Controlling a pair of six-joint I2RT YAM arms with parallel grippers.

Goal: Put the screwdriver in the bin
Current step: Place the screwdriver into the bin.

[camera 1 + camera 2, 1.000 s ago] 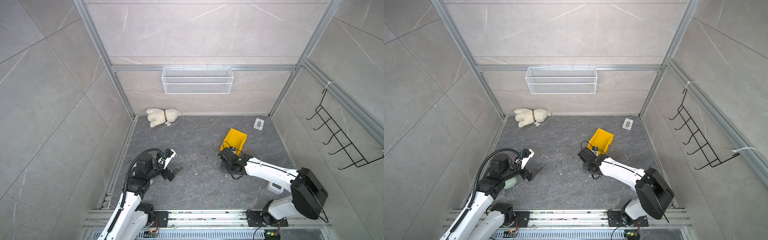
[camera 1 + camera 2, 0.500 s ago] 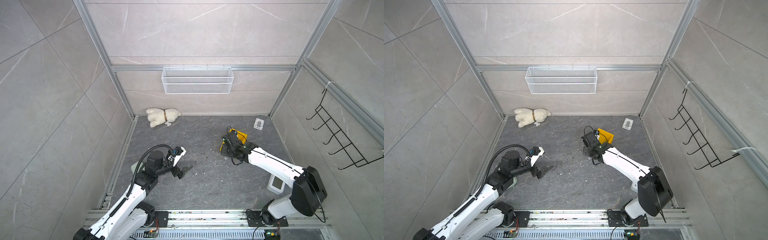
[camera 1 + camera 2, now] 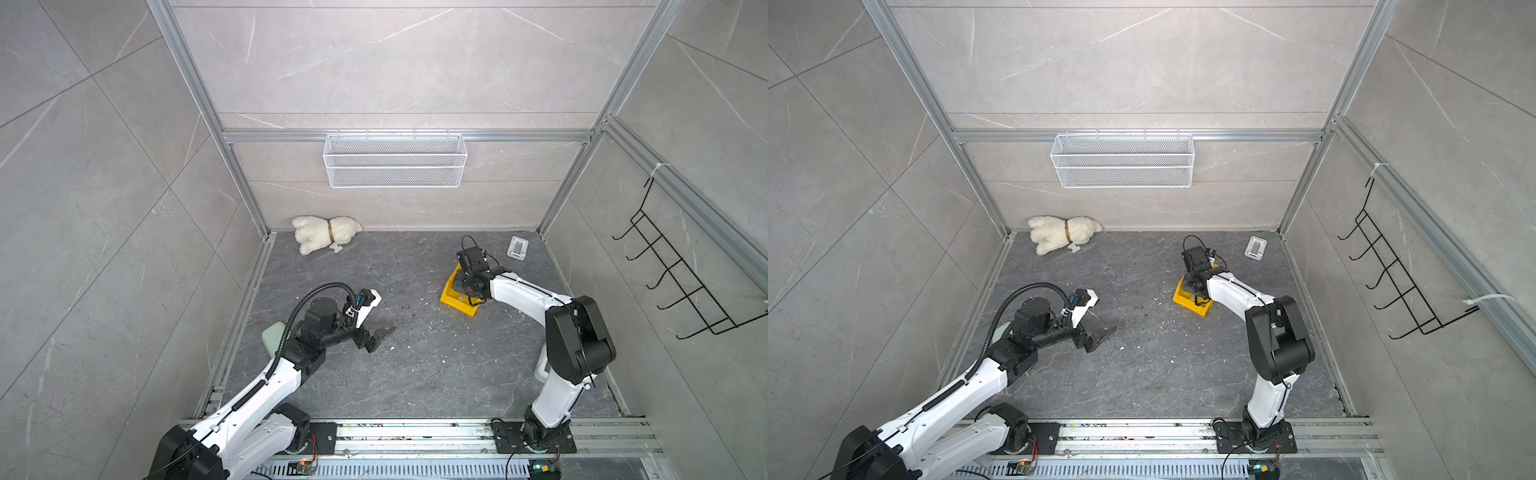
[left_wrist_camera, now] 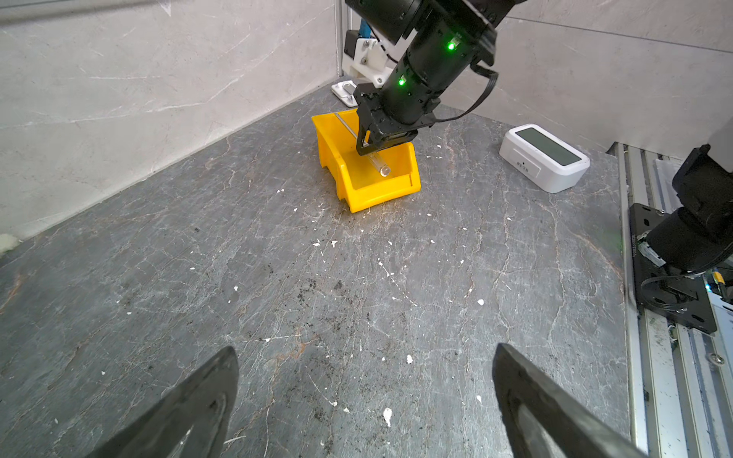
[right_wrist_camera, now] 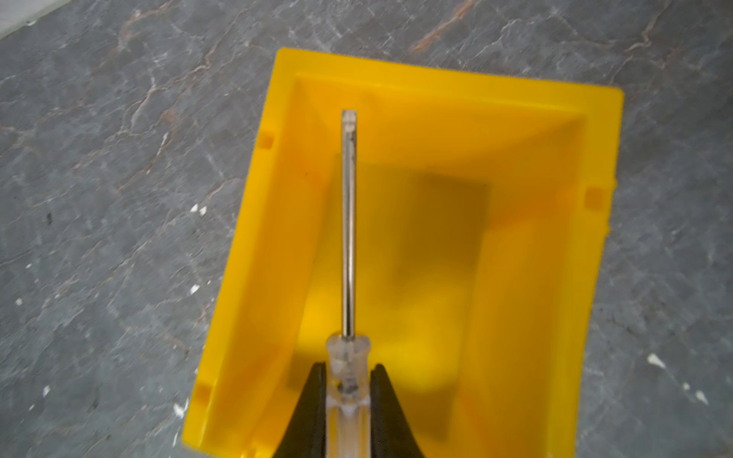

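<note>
Right gripper jaws pinched tight on the slim clear-handled, grey-shafted screwdriver, held lengthwise over the bright yellow plastic bin near the table far-right corner, probably lined up for release. Left gripper is wide open, empty.

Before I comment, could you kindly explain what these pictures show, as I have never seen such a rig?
These are two robot arms with pincer grippers. Two pictures look down from a camera overhead; two come from cameras on the arms' wrists. On the grey floor lie a yellow bin, a white plush toy, a small grey tray and a white device with a screen. The right gripper is shut on a clear-handled screwdriver, holding it over the bin's opening. The left gripper is open and empty.
</note>
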